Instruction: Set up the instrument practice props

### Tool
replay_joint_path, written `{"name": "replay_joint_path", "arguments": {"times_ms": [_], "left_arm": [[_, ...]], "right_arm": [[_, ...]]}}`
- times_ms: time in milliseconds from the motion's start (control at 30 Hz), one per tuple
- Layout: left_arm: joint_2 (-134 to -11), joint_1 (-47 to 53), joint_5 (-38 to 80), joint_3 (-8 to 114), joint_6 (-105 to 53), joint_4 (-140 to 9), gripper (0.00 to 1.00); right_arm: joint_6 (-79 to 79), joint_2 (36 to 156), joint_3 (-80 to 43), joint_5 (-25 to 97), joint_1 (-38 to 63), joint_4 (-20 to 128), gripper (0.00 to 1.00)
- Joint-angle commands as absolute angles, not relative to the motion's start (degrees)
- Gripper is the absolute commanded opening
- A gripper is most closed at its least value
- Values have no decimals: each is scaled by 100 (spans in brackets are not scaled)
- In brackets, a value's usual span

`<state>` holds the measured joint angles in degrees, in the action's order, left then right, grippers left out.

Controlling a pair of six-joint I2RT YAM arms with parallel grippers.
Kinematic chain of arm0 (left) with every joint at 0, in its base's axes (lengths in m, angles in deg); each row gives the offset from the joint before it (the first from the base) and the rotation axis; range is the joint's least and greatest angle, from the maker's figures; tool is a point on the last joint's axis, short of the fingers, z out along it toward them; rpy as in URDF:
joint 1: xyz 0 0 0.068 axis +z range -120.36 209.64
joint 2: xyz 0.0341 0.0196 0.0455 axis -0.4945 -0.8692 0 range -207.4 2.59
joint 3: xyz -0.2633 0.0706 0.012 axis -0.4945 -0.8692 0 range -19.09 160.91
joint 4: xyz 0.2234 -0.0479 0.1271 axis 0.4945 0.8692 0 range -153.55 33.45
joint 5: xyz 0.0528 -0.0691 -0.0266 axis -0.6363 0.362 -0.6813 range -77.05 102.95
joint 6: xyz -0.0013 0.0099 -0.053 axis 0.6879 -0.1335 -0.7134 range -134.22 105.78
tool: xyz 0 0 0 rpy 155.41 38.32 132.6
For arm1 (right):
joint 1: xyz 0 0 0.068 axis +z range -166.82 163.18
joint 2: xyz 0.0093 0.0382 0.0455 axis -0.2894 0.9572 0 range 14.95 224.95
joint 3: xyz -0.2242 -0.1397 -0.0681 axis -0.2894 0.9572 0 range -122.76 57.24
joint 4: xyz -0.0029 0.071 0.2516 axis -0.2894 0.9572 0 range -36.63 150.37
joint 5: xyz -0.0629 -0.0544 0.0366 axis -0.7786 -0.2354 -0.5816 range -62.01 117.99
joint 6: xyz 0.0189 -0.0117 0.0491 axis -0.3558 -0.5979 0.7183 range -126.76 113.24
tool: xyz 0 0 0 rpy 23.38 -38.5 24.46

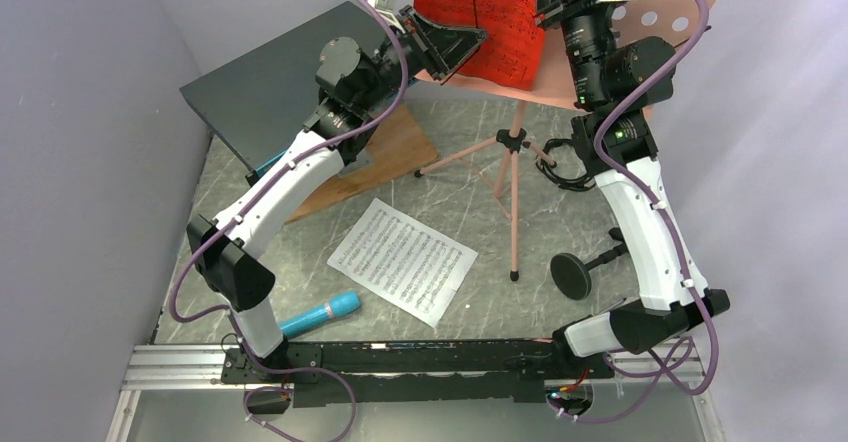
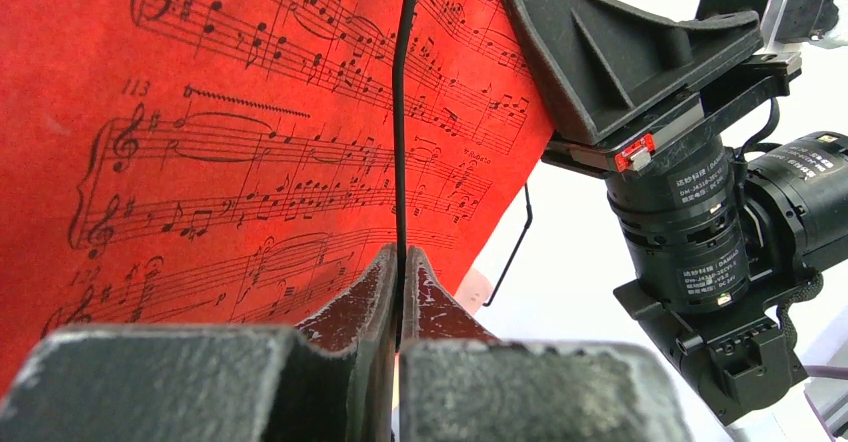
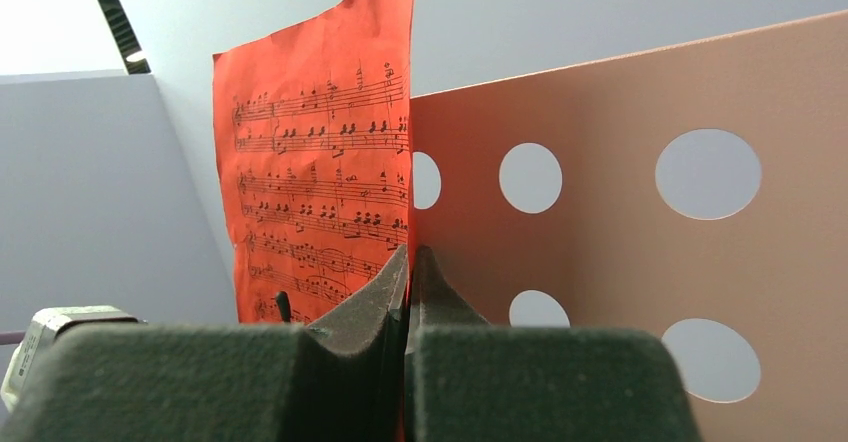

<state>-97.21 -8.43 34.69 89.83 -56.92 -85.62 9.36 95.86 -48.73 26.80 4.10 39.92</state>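
**Seating the red page on the music stand, both grippers closed**

Starting at the left of the overhead view, the dark grey network switch (image 1: 260, 87) and the wooden board (image 1: 395, 152) sit at the back and are no part of my job. Near my left base the cyan-blue microphone (image 1: 320, 314) lies flat on the table (image 1: 460, 202). The white sheet-music page (image 1: 403, 260) lies face up just right of it. I judge both are parked there until the stand is dressed.

Up at the stand, my left gripper (image 2: 402, 257) has its fingers pressed together on a thin black retainer wire (image 2: 400, 112). The wire runs up across the red sheet-music page (image 2: 250, 112). I think I hold it so the paper can settle behind it.

The page stands upright against the salmon-pink perforated music stand (image 3: 620, 262), whose tripod legs (image 1: 511, 162) are planted mid-table.

My right gripper (image 3: 408, 262) is closed too, pinching the page's right edge, which runs straight down into the gap between the fingers. That grip keeps the sheet flat against the desk while the left side is sorted.

Furthest right, the small black mic stand (image 1: 572, 275) appears to lie on its side beside my right arm. It is well apart from the microphone and not yet set up.
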Motion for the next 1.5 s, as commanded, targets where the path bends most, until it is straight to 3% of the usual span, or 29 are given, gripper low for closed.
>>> {"name": "replay_joint_path", "arguments": {"times_ms": [0,67,267,467,567,700,1000,1467], "left_arm": [[-9308,-860,3568,8944,-5718,-9007,3],[-9283,-860,3555,8901,-5732,-9010,8],[-9120,-860,3470,8611,-5762,-9106,42],[-8913,-857,3409,8358,-5720,-9041,64],[-8815,-859,3412,8261,-5703,-8959,74],[-8609,-859,3382,8054,-5589,-8750,86],[-7901,-851,2972,7438,-5285,-7917,96],[-6799,-851,2500,7093,-4661,-5748,99]], "right_arm": [[826,9502,-4884,2773,392,3656,0],[727,9529,-4920,2910,391,3692,0],[503,9663,-5117,2983,382,3898,0],[445,9687,-5204,2949,376,3990,1],[394,9687,-5254,2912,373,4070,12],[283,9637,-5331,2815,372,4323,35],[80,9300,-5505,2497,374,5591,74],[11,8220,-4763,2245,377,7052,94]]}}
